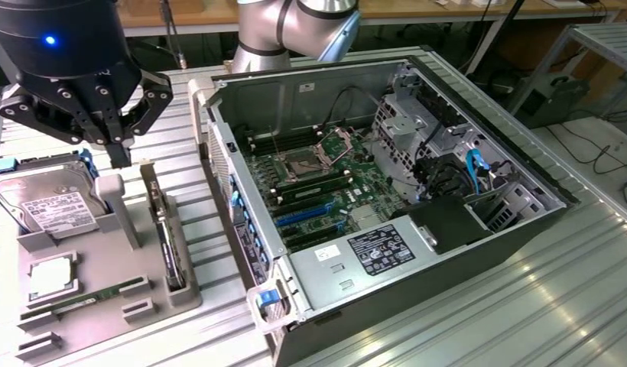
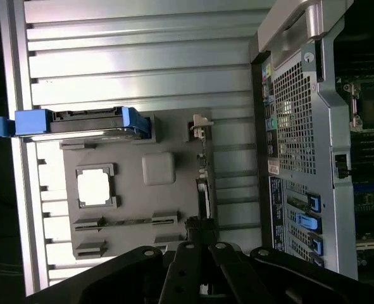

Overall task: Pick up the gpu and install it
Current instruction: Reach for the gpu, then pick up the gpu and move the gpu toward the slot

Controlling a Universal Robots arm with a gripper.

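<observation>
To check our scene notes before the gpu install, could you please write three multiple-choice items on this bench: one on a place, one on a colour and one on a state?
1. Where is the gpu?
A. In an expansion slot
B. Flat on the table
C. On edge in the grey tray

2. What colour are the hard drive's side rails?
A. Blue
B. Red
C. Yellow

3. How does the case stand?
A. Closed by its panel
B. Open, with the motherboard showing
C. Turned upside down

Answers:
1. C: the card stands upright in a slot on the side of the tray nearest the case.
2. A: blue rails clasp the drive's ends.
3. B: the side is off and the board lies in plain sight.
</observation>
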